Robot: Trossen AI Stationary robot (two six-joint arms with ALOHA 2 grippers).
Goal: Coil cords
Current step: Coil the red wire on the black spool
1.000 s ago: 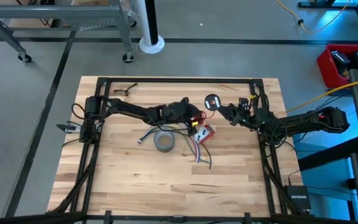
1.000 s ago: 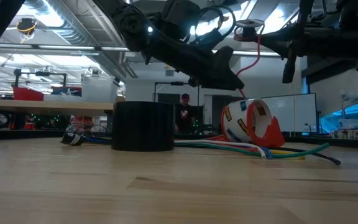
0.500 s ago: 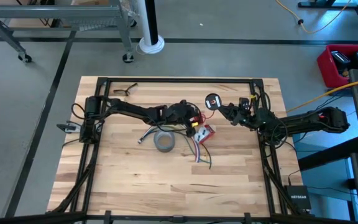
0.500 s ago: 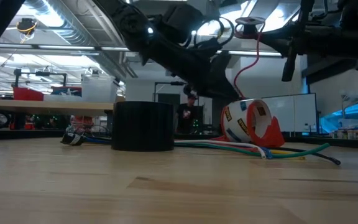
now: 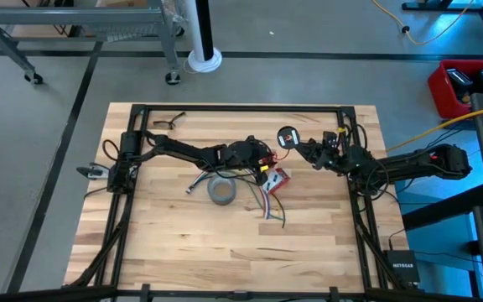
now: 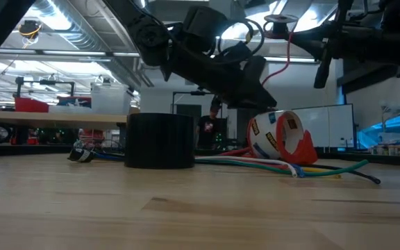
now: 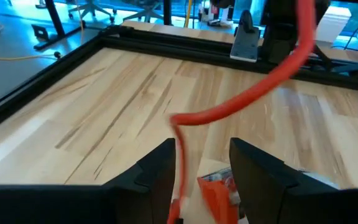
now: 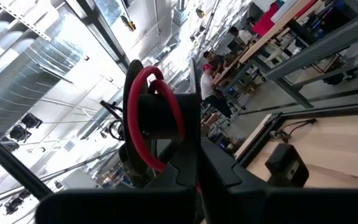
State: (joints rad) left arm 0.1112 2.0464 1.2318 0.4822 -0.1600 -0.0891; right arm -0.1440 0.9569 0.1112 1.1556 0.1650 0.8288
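Observation:
A thin red wire [image 7: 241,102] runs from a small round coil [image 5: 287,137] down toward the table's middle. My right gripper [image 5: 296,143] is shut and holds that coil up, clear of the table, right of centre. The coil shows as red loops [image 8: 157,106] in the right wrist view. My left gripper [image 7: 201,146] stands open at mid-table [image 5: 264,159], above a red tape dispenser [image 5: 277,178]. The wire's lower stretch [image 7: 179,180] passes down between the left gripper's fingers. My left gripper has the red wire [image 7: 178,155] running down between its open fingers, close beside one finger [image 7: 160,168]. I cannot tell whether it touches. My right gripper holds the coiled end of the red wire [image 8: 166,127] at its shut fingertips, and the loops lie round a black core. The coil is lifted clear [image 6: 280,28], and the wire hangs from it in a slack curve.
A grey tape roll [image 5: 221,191] lies near the table's middle, left of the dispenser. A bundle of loose coloured cords [image 5: 267,203] lies on the table by the dispenser and runs toward the near edge. Glasses [image 5: 168,122] lie at the far left. A black frame [image 5: 241,107] borders the table.
My left gripper has rolled a little about its own pointing line and stays open around the red wire. The wire's slack curve has shifted slightly with it.

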